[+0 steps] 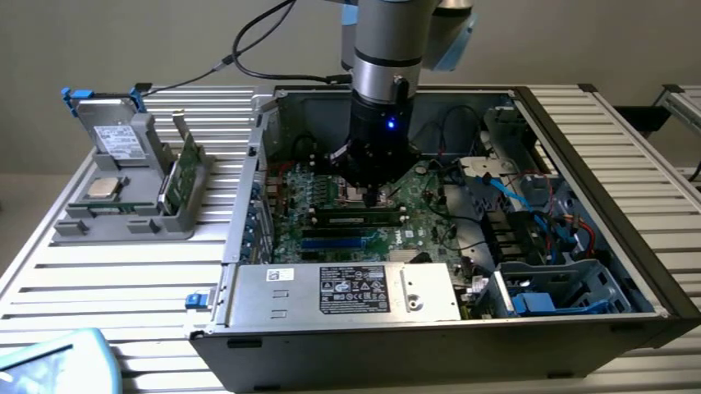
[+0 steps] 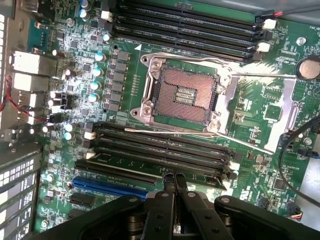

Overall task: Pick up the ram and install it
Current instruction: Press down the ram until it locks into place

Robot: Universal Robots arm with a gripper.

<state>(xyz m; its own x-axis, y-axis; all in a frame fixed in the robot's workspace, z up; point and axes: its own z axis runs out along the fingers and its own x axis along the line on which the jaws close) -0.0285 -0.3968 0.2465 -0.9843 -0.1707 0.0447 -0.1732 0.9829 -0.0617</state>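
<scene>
Computer case point(image 1: 646, 271): open, lying on a slatted table point(image 1: 66, 271); motherboard point(image 1: 432, 197) exposed inside.
Arm point(image 1: 383, 49): reaches straight down into the case, over the middle of the motherboard.
Power supply point(image 1: 350, 291): silver box with label, along the near edge of the case.
Grey holder point(image 1: 121, 222): stands on the table, outside the case, at the exterior view's left; carries a silver drive, a flat-topped processor chip point(image 1: 104, 187) and an upright green board point(image 1: 180, 168).
Processor socket point(image 2: 186, 95): open, pin field bare, between two banks of black memory slots.
Ram point(image 1: 356, 219): lies in a black slot of the motherboard, just below the gripper tip; green stick with dark chips. Whether fully seated cannot be told.
Gripper point(image 2: 174, 181): fingers pressed together, holding nothing, tips right above the near slot bank point(image 2: 160, 152).
</scene>
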